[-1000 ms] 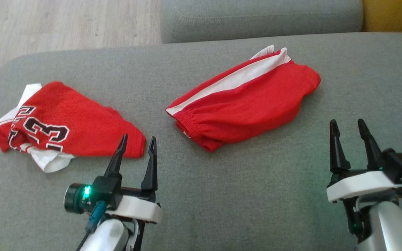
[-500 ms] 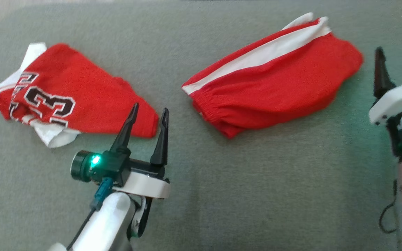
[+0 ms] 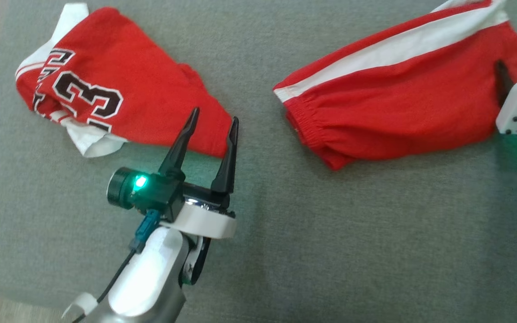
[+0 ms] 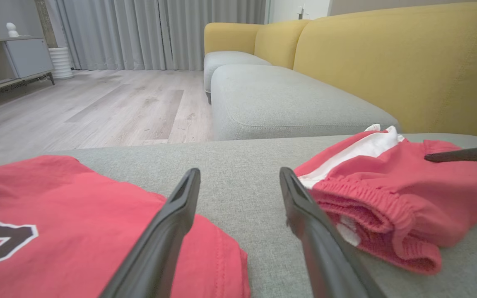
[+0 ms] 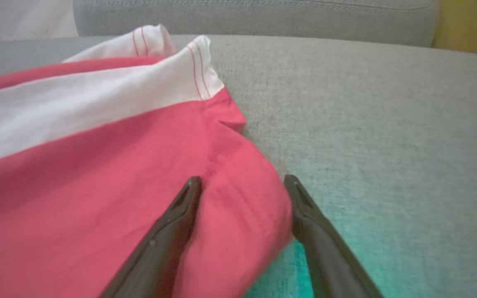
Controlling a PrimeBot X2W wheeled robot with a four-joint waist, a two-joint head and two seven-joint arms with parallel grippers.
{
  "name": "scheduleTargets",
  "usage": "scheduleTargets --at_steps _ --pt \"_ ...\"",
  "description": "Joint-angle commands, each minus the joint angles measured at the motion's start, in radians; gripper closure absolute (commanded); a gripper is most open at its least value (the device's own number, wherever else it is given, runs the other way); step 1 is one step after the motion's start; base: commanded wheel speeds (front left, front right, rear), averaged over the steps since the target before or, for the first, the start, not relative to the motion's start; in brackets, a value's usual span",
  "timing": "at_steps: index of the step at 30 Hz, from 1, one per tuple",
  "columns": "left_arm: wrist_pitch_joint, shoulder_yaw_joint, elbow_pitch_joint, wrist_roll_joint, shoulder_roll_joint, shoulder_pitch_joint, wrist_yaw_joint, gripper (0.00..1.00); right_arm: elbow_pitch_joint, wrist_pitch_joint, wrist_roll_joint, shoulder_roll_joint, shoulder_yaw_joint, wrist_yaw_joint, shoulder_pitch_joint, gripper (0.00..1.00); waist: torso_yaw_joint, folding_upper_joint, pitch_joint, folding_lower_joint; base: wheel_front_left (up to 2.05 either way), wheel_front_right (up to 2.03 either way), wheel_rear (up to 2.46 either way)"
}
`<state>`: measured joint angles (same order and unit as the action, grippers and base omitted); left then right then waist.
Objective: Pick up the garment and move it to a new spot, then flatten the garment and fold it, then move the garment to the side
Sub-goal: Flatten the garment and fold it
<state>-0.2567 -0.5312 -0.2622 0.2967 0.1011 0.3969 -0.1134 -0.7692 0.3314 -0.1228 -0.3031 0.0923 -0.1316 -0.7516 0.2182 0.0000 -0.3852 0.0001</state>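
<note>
Two red garments lie on the grey cushion (image 3: 330, 242). At the upper left is a jersey (image 3: 151, 103) with a black-and-white number; at the upper right, shorts (image 3: 397, 112) with a white side stripe and an elastic waistband. My left gripper (image 3: 213, 119) is open, its fingertips over the jersey's lower right corner. The left wrist view has the jersey (image 4: 77, 223) at left, the shorts (image 4: 387, 194) at right and bare cushion between the left gripper's (image 4: 238, 174) fingers. In the right wrist view my right gripper (image 5: 242, 182) is open and straddles the shorts' (image 5: 97, 165) right end.
A second grey seat cushion (image 4: 284, 103) and a yellow sofa back (image 4: 387, 62) stand beyond the garments. Wooden floor (image 4: 97, 107) lies to the left, with curtains and a low cabinet far off. The cushion's near half is bare fabric.
The head camera has tilted down and forward. My right gripper has moved from the bare cushion up to the shorts' right end. The left gripper stays at the jersey's corner.
</note>
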Motion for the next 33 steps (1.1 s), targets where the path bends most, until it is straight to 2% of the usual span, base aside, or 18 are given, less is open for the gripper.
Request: scheduleTargets --at_steps 1,6,7,8,9,10,14,21,27,33 --pt "-0.005 0.04 0.024 -0.01 0.003 0.039 0.003 0.0 0.012 0.003 -0.007 -0.016 -0.036 0.001 -0.033 0.0 0.017 0.0 -0.018 -0.0001 0.0 0.0 0.0" --pt "-0.005 0.049 0.02 -0.024 -0.014 0.056 0.013 0.0 -0.06 0.012 -0.044 -0.047 -0.133 0.001 -0.069 0.0 0.028 0.0 -0.034 -0.0001 0.0 0.0 0.0" --pt "-0.005 0.055 0.02 -0.027 -0.019 0.061 0.017 0.0 -0.081 0.023 -0.066 -0.055 -0.179 0.001 -0.075 0.0 0.028 0.0 -0.037 -0.0001 0.0 0.0 0.0" --pt "-0.005 0.058 0.02 -0.029 -0.021 0.063 0.018 0.0 -0.089 0.029 -0.08 -0.06 -0.201 0.001 -0.077 0.17 0.027 0.0 -0.038 -0.0001 0.0 0.0 0.0" --pt "-0.005 0.061 0.02 -0.031 -0.022 0.064 0.019 0.0 -0.094 0.031 -0.095 -0.065 -0.221 0.001 -0.079 0.72 0.026 0.0 -0.038 -0.0001 0.0 0.0 0.0" --pt "-0.005 0.064 0.02 -0.033 -0.024 0.065 0.021 0.0 -0.097 0.029 -0.109 -0.073 -0.238 0.001 -0.082 1.0 0.024 0.0 -0.038 -0.0001 0.0 0.0 0.0" --pt "-0.005 0.079 0.017 -0.042 -0.027 0.063 0.026 0.0 -0.102 -0.009 -0.158 -0.107 -0.269 0.001 -0.094 1.0 0.011 0.0 -0.027 -0.0001 0.0 0.0 0.0" --pt "-0.005 0.101 0.013 -0.056 -0.029 0.048 0.035 0.0 -0.124 -0.093 -0.198 -0.165 -0.253 0.001 -0.087 1.0 -0.017 0.0 0.004 -0.0001 0.0 0.0 0.0" --pt "-0.005 0.112 0.009 -0.067 -0.031 0.035 0.044 0.0 -0.195 -0.179 -0.178 -0.232 -0.15 0.001 -0.053 1.0 -0.04 0.0 0.03 -0.0001 0.0 0.0 0.0" --pt "-0.005 0.124 0.007 -0.075 -0.032 0.024 0.051 0.0 -0.282 -0.256 -0.11 -0.24 -0.037 0.001 -0.035 1.0 -0.052 0.0 0.046 -0.0001 0.0 0.0 0.0"
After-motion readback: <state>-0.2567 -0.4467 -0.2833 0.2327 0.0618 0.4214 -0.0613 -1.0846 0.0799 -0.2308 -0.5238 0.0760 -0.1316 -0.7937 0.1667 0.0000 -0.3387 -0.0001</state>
